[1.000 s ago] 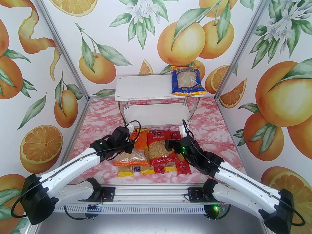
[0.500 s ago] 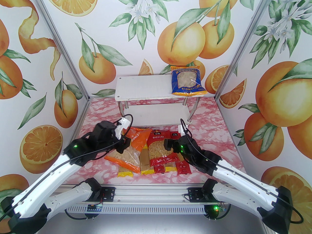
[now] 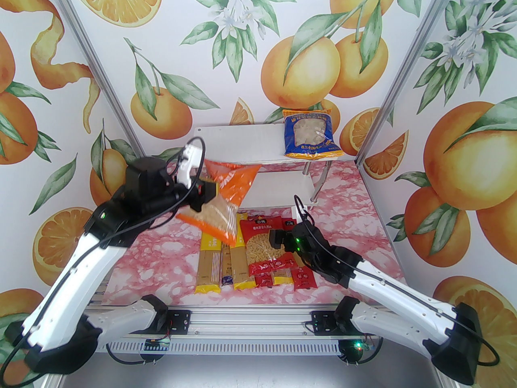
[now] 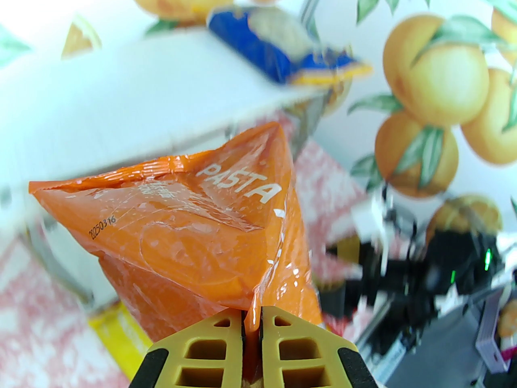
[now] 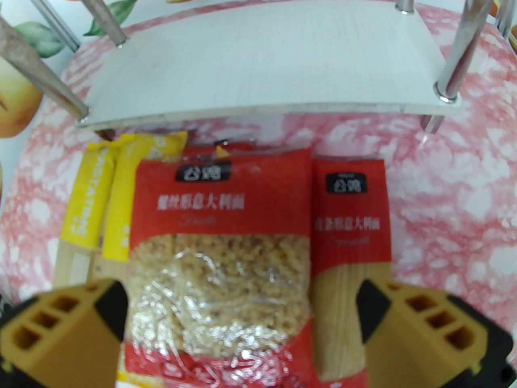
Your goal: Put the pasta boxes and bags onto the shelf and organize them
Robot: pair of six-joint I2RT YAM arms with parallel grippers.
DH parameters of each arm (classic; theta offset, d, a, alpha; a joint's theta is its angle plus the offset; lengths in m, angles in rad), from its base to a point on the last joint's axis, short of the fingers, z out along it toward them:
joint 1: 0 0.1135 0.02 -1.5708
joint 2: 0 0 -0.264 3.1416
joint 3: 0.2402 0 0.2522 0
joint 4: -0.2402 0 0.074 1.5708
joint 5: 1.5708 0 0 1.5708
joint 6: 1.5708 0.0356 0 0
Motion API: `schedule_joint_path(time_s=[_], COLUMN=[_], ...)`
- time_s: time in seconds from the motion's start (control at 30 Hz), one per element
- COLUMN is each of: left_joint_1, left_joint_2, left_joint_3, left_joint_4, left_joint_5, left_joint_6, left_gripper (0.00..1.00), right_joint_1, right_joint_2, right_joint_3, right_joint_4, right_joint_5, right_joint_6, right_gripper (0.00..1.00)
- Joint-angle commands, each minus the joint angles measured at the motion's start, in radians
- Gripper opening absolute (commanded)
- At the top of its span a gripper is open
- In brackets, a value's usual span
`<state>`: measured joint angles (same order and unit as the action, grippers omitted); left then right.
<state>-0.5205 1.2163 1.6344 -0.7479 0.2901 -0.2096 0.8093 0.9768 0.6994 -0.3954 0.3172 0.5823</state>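
Seen from above, the orange bag covers the left end of the lower board of the shelf and part of the top board's near edge. The red bag hides all but the near ends of the spaghetti packs under it. The right arm covers the middle of the rightmost red spaghetti pack.

In the left wrist view the shelf, the blue bag and the right arm are blurred. The fingers of the left gripper hide the orange bag's near end.

In the right wrist view the bottom edge cuts off the red bag's near end.
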Motion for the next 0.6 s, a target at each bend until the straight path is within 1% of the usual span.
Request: schedule_joint_path(time_s=[0.0,0.1,0.2,0.27,0.33,0.43,0.57], left_joint_1=[0.027,0.060,0.094,0.114,0.128,0.135,0.135], left_joint_2=[0.049,0.129,0.195,0.231,0.260,0.283,0.304], left_joint_3=[0.190,0.315,0.411,0.461,0.497,0.498,0.492], left_joint_4=[0.247,0.255,0.265,0.263,0.264,0.289,0.334], left_joint_5=[0.076,0.107,0.113,0.091,0.040,-0.044,-0.081], left_joint_6=[-0.003,-0.026,-0.045,-0.053,-0.051,-0.046,-0.057], left_gripper=[0.00,0.00,0.00,0.00,0.00,0.00,0.00], right_joint_1=[-0.005,-0.005,-0.005,-0.005,-0.005,-0.005,-0.007], right_joint_2=[0.015,0.037,0.064,0.079,0.092,0.098,0.095], right_joint_3=[0.042,0.056,0.070,0.078,0.084,0.087,0.095], right_joint_4=[0.021,0.034,0.044,0.050,0.055,0.058,0.052], right_joint_5=[-0.017,-0.025,-0.040,-0.054,-0.063,-0.065,-0.063], right_joint_6=[-0.025,-0.035,-0.042,-0.044,-0.047,-0.049,-0.059], right_gripper=[1.00,1.00,1.00,1.00,1.00,1.00,1.00])
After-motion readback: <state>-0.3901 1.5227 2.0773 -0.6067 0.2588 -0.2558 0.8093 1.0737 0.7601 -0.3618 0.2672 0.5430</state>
